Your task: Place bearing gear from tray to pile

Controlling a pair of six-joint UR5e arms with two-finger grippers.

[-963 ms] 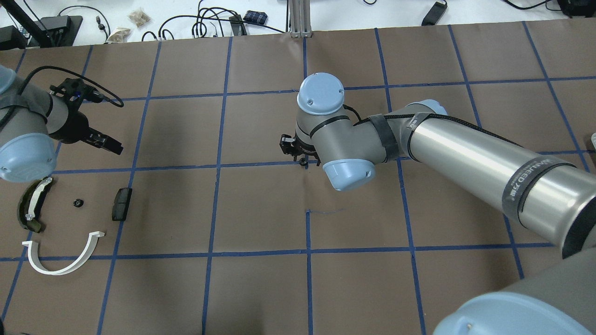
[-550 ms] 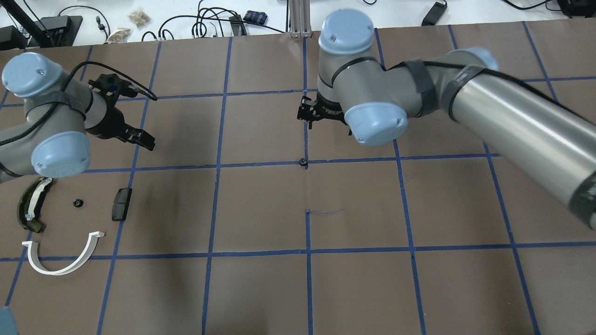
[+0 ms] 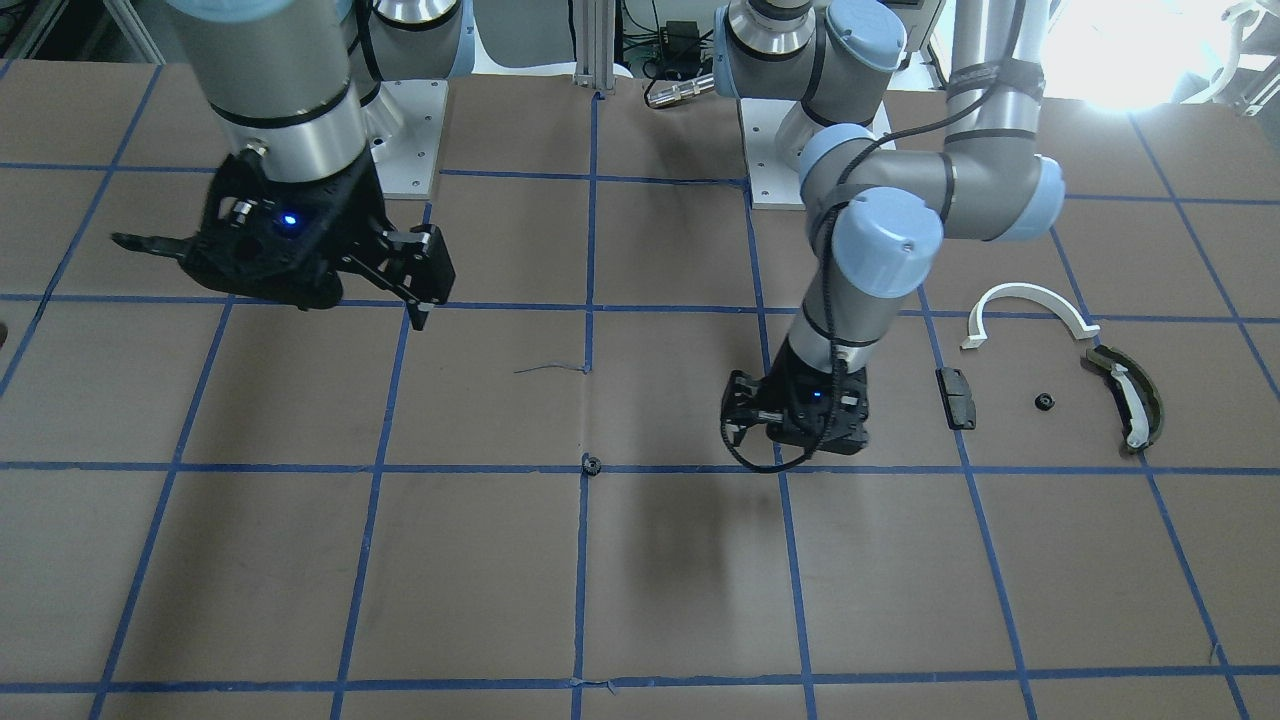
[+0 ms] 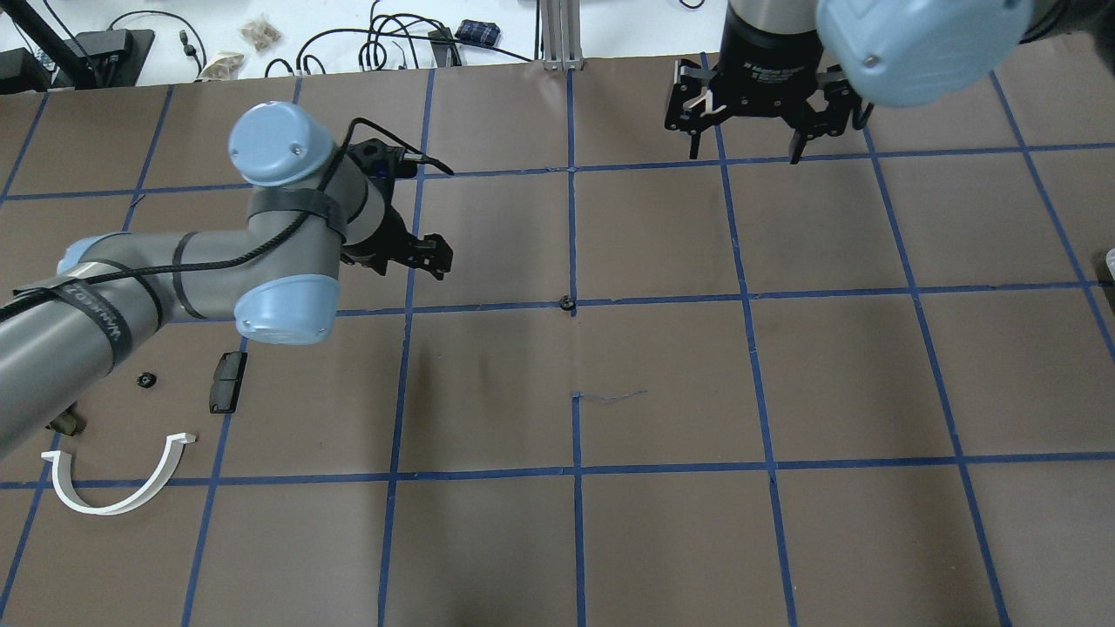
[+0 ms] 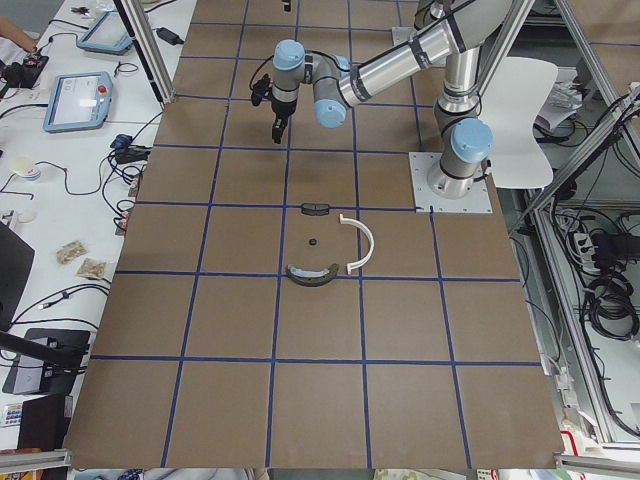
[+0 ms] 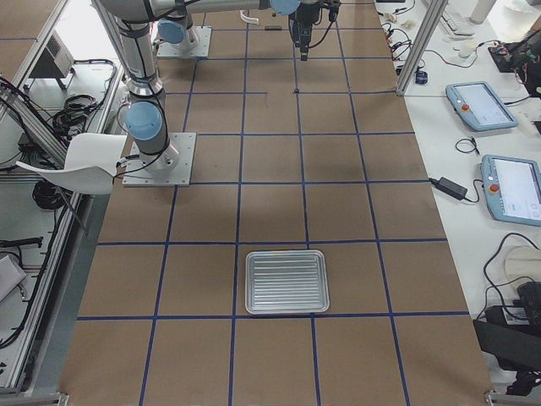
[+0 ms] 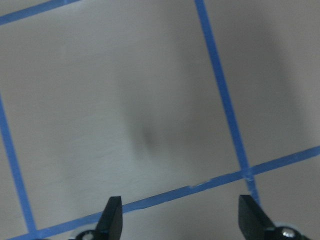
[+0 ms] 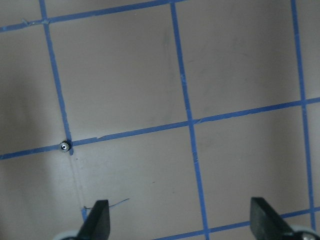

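A small black bearing gear (image 4: 566, 303) lies alone on a blue tape crossing at the table's middle; it also shows in the front view (image 3: 591, 464) and the right wrist view (image 8: 65, 146). My left gripper (image 4: 433, 257) is open and empty, hovering to the gear's left (image 7: 182, 220). My right gripper (image 4: 745, 152) is open and empty, high over the far right. The pile lies at the left: a white half-ring (image 4: 113, 492), a black block (image 4: 226, 381), a second small gear (image 4: 145, 380), and an olive curved piece (image 3: 1130, 395) mostly hidden under my left arm overhead.
A ribbed metal tray (image 6: 286, 281) sits far off on the robot's right side of the table, with nothing visible in it. Cables and small items lie on the white bench beyond the table's far edge.
My right gripper let go of the gear on the tape crossing, rose and moved away to the far right. My left arm swung right from the pile toward the middle.
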